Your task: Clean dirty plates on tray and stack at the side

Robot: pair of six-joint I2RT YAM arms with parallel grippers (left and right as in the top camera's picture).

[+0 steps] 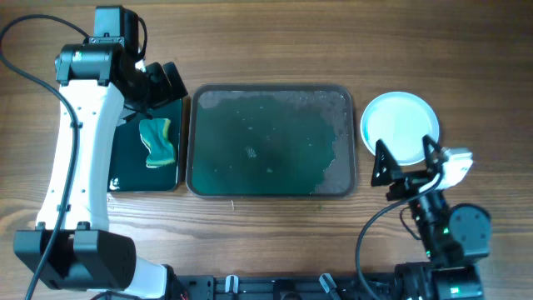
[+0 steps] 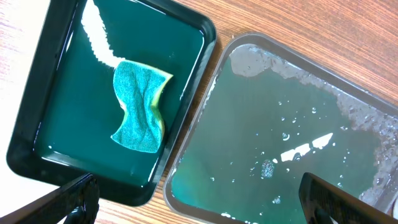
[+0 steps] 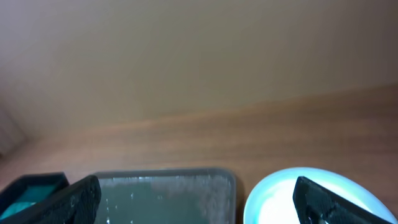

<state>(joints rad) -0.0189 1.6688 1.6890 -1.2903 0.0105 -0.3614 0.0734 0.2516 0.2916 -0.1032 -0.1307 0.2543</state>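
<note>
Table (image 1: 266, 50): big tray (image 1: 271, 142) in the middle, wet w/ teal water, no plates on it. Small black tray (image 1: 129, 171) just left of it. Plates (image 1: 398, 121) sit on the table right of the big tray, white, look clean; can't tell how many in the pile. Sponge (image 1: 158, 142) lies in the black tray. Left jaws hang spread & empty over the black tray. Right jaws are spread, empty, at the pile's near edge. Job looks abt done.

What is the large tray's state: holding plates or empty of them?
Empty of plates. The tray holds only teal water and foam; a white plate sits outside, beside it.
</note>
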